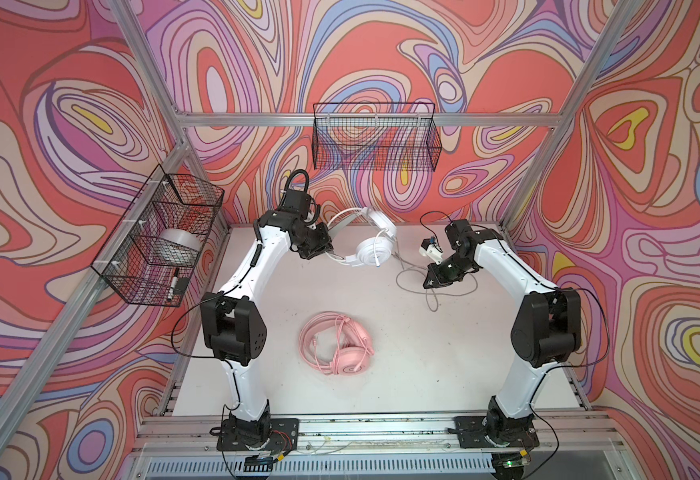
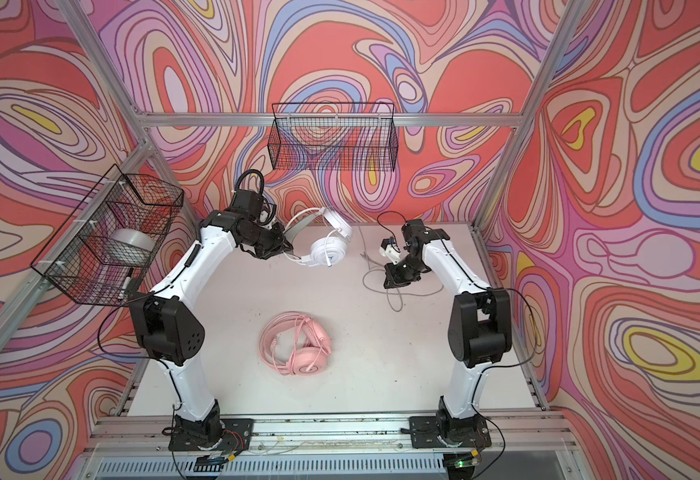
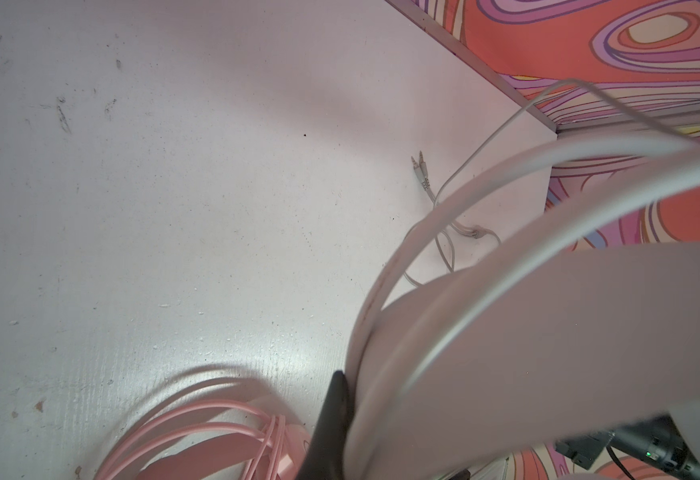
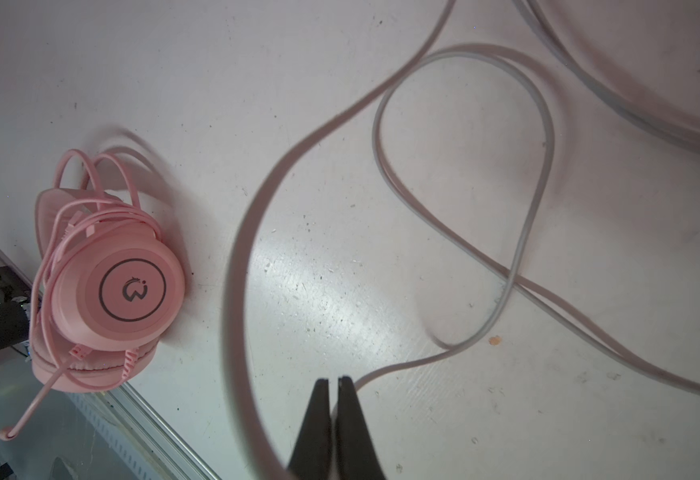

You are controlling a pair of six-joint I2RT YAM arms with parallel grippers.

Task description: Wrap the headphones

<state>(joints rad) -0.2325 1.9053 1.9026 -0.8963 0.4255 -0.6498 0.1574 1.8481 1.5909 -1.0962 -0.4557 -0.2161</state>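
White headset (image 1: 371,249) hangs raised over the back of the table (image 1: 340,395), headband clamped in the L gripper (image 1: 328,250). Only one black finger (image 3: 333,411) shows in the L wrist view, pressed tight vs the band. Long axis runs from the L fingertips toward the R arm: band at the fingers, both ear cups at the far end, lower cup's flat outer face turned up. Can't tell if that cup touches the table. Its grey cable (image 1: 402,278) drops from the cup & loops on the table under and beside the R gripper (image 1: 428,283), whose fingers (image 4: 315,415) are pinched together on a stretch of it, tips aimed down at the table. Pink headset (image 1: 340,345) lies flat btwn the two arms, well nearer the arm bases than either set of fingers, cable coiled round it, boom mic (image 4: 28,411) pointing away from the R fingers toward the table edge. Both arms: elbows high, forearms reaching fwd, wrists bent down & turned inward.
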